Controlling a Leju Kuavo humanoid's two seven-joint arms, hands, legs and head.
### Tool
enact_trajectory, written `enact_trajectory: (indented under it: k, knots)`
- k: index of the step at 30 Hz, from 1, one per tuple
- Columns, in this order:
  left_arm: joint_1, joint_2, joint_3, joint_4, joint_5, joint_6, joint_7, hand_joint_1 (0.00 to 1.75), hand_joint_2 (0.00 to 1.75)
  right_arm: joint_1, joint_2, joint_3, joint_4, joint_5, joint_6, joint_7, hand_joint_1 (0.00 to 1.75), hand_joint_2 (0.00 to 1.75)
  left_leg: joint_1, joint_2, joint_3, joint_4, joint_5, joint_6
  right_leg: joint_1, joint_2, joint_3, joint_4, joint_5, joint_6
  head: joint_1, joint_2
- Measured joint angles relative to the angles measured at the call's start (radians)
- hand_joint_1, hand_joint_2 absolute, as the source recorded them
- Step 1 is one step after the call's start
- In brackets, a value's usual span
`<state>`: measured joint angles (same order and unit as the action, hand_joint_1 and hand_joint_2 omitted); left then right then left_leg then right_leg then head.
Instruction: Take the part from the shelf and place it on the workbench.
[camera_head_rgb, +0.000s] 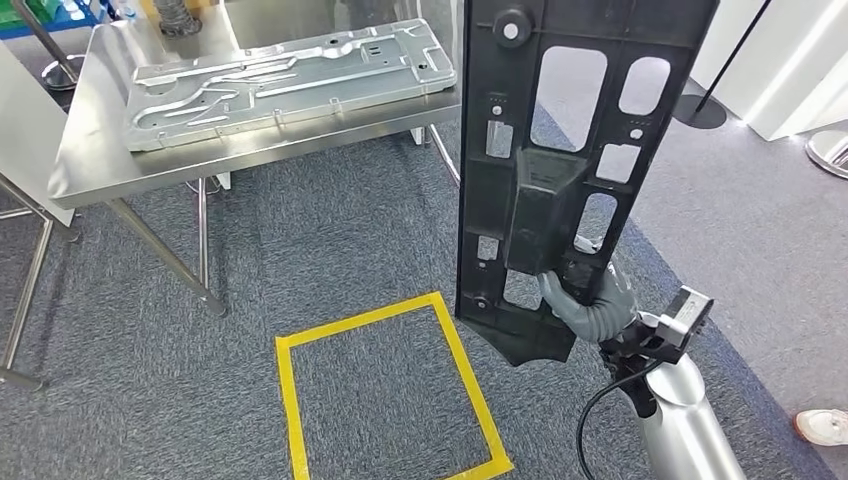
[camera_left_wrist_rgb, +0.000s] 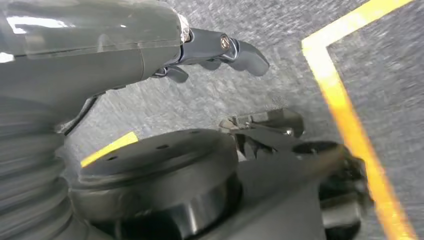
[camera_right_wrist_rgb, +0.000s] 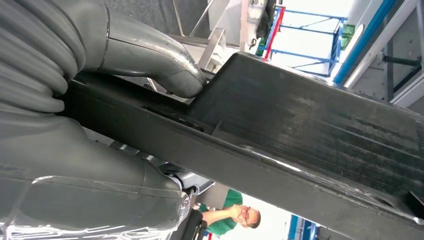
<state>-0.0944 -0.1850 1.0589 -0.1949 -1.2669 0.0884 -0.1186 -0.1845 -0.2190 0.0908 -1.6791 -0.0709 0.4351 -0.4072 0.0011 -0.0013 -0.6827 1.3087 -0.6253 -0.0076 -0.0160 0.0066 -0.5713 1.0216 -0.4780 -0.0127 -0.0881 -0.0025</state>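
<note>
The part is a long black plastic panel (camera_head_rgb: 560, 150) with several cut-out windows, held upright in front of me. My right hand (camera_head_rgb: 590, 300) grips it near its lower end, fingers wrapped round its edge below the raised block in its middle. In the right wrist view the thumb (camera_right_wrist_rgb: 165, 65) presses on the panel's dark edge (camera_right_wrist_rgb: 310, 130). The steel workbench (camera_head_rgb: 100, 170) stands at the far left, with a silver stamped metal plate (camera_head_rgb: 290, 80) lying on it. My left hand (camera_left_wrist_rgb: 220, 50) hangs over the grey carpet, fingers loosely out and holding nothing.
A yellow tape square (camera_head_rgb: 380, 390) marks the carpet just left of the panel. The workbench legs (camera_head_rgb: 170, 255) reach the floor at the left. Someone's white shoe (camera_head_rgb: 822, 426) is at the right edge. A person in green (camera_right_wrist_rgb: 230, 212) stands beyond the panel.
</note>
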Motion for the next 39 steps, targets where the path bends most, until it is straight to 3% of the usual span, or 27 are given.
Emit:
enact_trajectory:
  k: [1,2,4,5,6,7,9,11,12,14,16,17,19,21,22,25,27,30,31,32,33,35,36,37,39]
  knots:
    - [0.000,0.000,0.000,0.000,0.001,0.000,0.000,0.00,1.75,0.000,0.000,0.000,0.000,0.000,0.000,0.000,1.69,1.75,-0.001,0.000,-0.015,-0.006,0.008,0.004,0.002,0.001,0.012,0.000,-0.009,0.000,0.000,0.000]
    - [0.000,0.000,0.000,0.000,0.001,0.001,0.000,0.00,1.75,-0.001,0.001,0.000,0.001,0.000,0.001,0.000,1.69,1.75,-0.003,0.000,-0.013,-0.046,0.037,0.010,0.003,0.002,0.026,-0.001,-0.019,0.000,0.000,0.000]
    - [0.003,0.001,0.000,0.000,0.001,0.004,0.001,0.00,1.75,-0.005,0.001,0.000,0.002,0.000,0.002,0.000,1.69,1.75,-0.014,0.000,0.014,-0.178,0.140,0.027,0.004,0.003,0.050,-0.002,-0.038,0.003,0.000,0.000]
    - [0.005,0.002,0.001,0.000,0.001,0.006,0.002,0.00,1.75,-0.006,0.001,0.000,0.003,0.000,0.003,0.000,1.69,1.75,-0.020,-0.001,0.025,-0.230,0.176,0.035,0.004,0.005,0.058,-0.004,-0.045,0.006,0.000,0.000]
    - [0.008,0.003,0.002,0.000,0.002,0.007,0.002,0.00,1.75,-0.006,0.001,0.000,0.005,0.000,0.003,0.000,1.69,1.75,-0.025,-0.002,0.033,-0.262,0.199,0.041,0.003,0.006,0.062,-0.007,-0.051,0.011,0.000,0.000]
    - [0.009,0.004,0.002,0.000,0.002,0.008,0.002,0.00,1.75,-0.006,0.001,0.000,0.007,0.000,0.004,0.000,1.69,1.75,-0.027,-0.003,0.035,-0.276,0.203,0.045,0.004,0.008,0.066,-0.007,-0.053,0.017,0.000,0.000]
    - [0.009,0.004,0.003,0.000,0.004,0.009,0.003,0.00,1.75,-0.009,0.002,0.000,0.010,0.000,0.005,0.001,1.69,1.75,-0.024,-0.003,0.053,-0.292,0.202,0.052,0.004,0.008,0.076,-0.008,-0.055,0.030,0.000,0.000]
    - [0.008,0.001,0.003,0.000,0.004,0.009,0.003,0.00,1.75,-0.016,0.004,0.000,0.009,0.000,0.005,0.000,1.69,1.75,-0.020,-0.003,0.081,-0.307,0.200,0.058,0.004,0.005,0.067,0.033,-0.070,0.037,0.000,0.000]
    - [0.008,0.000,0.003,0.000,0.004,0.010,0.003,0.00,1.75,-0.018,0.005,0.000,0.009,0.000,0.005,-0.001,1.69,1.75,-0.019,-0.004,0.094,-0.312,0.195,0.061,0.004,0.004,0.041,0.078,-0.088,0.040,0.000,0.000]
    - [0.007,0.000,0.003,0.000,0.004,0.010,0.003,0.00,1.75,-0.018,0.007,0.000,0.010,-0.001,0.005,-0.001,1.69,1.75,-0.020,-0.004,0.109,-0.313,0.181,0.063,0.004,0.004,-0.040,0.195,-0.133,0.044,0.000,0.000]
    - [0.009,0.000,0.003,0.000,0.004,0.010,0.003,0.00,1.75,-0.014,0.008,0.000,0.014,-0.001,0.006,0.000,1.69,1.75,-0.020,-0.005,0.131,-0.312,0.162,0.063,0.003,0.004,-0.100,0.244,-0.142,0.048,0.000,0.000]
    - [0.010,0.000,0.004,0.000,0.004,0.009,0.003,0.00,1.75,-0.013,0.009,0.000,0.015,-0.001,0.006,0.000,1.69,1.75,-0.020,-0.005,0.145,-0.312,0.151,0.061,0.001,0.003,-0.107,0.219,-0.117,0.051,0.000,0.000]
    - [0.012,-0.001,0.004,0.000,0.004,0.009,0.002,0.00,1.75,-0.013,0.009,0.000,0.017,-0.001,0.006,0.000,1.69,1.75,-0.020,-0.005,0.176,-0.312,0.127,0.057,0.000,0.000,-0.090,0.105,-0.017,0.052,0.000,0.000]
    - [0.011,-0.001,0.004,0.000,0.004,0.009,0.002,0.00,1.75,-0.013,0.011,0.000,0.020,-0.001,0.006,0.000,1.69,1.75,-0.020,-0.007,0.193,-0.310,0.105,0.046,0.005,-0.004,-0.076,0.024,0.049,0.040,0.002,0.000]
    - [0.010,-0.001,0.004,0.000,0.004,0.009,0.002,0.00,1.75,-0.013,0.013,0.000,0.021,-0.001,0.007,0.000,1.69,1.75,-0.020,-0.007,0.197,-0.308,0.099,0.040,0.009,-0.004,-0.075,0.011,0.059,0.031,0.002,0.000]
    - [0.006,-0.001,0.004,0.000,0.005,0.009,0.001,0.00,1.75,-0.017,0.014,-0.001,0.021,-0.002,0.010,-0.001,1.69,1.75,-0.018,-0.005,0.202,-0.288,0.090,0.024,0.010,0.000,-0.057,0.003,0.046,0.007,0.003,0.000]
    - [0.004,-0.001,0.004,0.000,0.007,0.010,0.001,0.00,1.75,-0.021,0.014,-0.001,0.021,-0.002,0.014,-0.003,1.69,1.75,-0.014,-0.005,0.164,-0.210,0.070,0.014,0.007,0.001,-0.034,-0.003,0.034,-0.003,0.003,0.000]
    - [0.005,-0.001,0.005,0.000,0.009,0.009,0.000,0.00,1.75,-0.023,0.014,-0.001,0.021,-0.002,0.016,-0.005,1.69,1.75,-0.006,-0.004,0.039,-0.027,0.008,0.004,0.009,0.000,-0.002,-0.005,0.007,-0.007,0.003,0.000]
    - [0.005,-0.001,0.005,0.000,0.010,0.009,-0.001,0.00,1.75,-0.023,0.014,-0.001,0.021,-0.002,0.016,-0.005,1.69,1.75,-0.005,-0.004,0.009,-0.004,0.003,0.004,0.009,0.001,0.011,-0.005,-0.003,-0.007,0.003,0.000]
    - [0.005,-0.001,0.005,0.000,0.010,0.009,-0.001,0.00,1.75,-0.023,0.014,-0.001,0.021,-0.002,0.016,-0.005,1.69,1.75,-0.005,-0.004,-0.004,-0.017,0.019,0.006,0.010,0.001,0.026,-0.005,-0.014,-0.007,0.003,0.000]
    - [0.005,-0.001,0.006,0.000,0.010,0.010,-0.001,0.00,1.75,-0.023,0.014,-0.001,0.021,-0.002,0.016,-0.005,1.69,1.75,-0.007,-0.004,-0.002,-0.062,0.056,0.010,0.010,0.001,0.042,-0.006,-0.025,-0.007,0.003,0.000]
    - [0.007,0.000,0.007,0.000,0.010,0.010,0.000,0.00,1.75,-0.022,0.014,-0.001,0.022,-0.002,0.017,-0.005,1.69,1.75,-0.017,-0.004,0.021,-0.190,0.161,0.024,0.010,0.002,0.070,-0.007,-0.047,-0.002,0.003,0.000]
    - [0.008,0.001,0.008,0.000,0.010,0.010,0.000,0.00,1.75,-0.022,0.014,-0.001,0.023,-0.002,0.017,-0.006,1.69,1.75,-0.022,-0.005,0.032,-0.239,0.195,0.031,0.010,0.003,0.079,-0.009,-0.056,0.003,0.003,0.000]
    - [0.009,0.002,0.009,0.000,0.010,0.010,0.000,0.00,1.75,-0.022,0.014,-0.001,0.024,-0.002,0.017,-0.006,1.69,1.75,-0.027,-0.006,0.038,-0.268,0.215,0.038,0.010,0.005,0.086,-0.013,-0.062,0.008,0.003,0.000]
    - [0.010,0.002,0.009,0.000,0.010,0.010,-0.001,0.00,1.75,-0.023,0.014,0.000,0.025,-0.001,0.016,-0.006,1.69,1.75,-0.027,-0.007,0.051,-0.290,0.215,0.046,0.012,0.006,0.096,-0.017,-0.061,0.020,0.003,0.000]
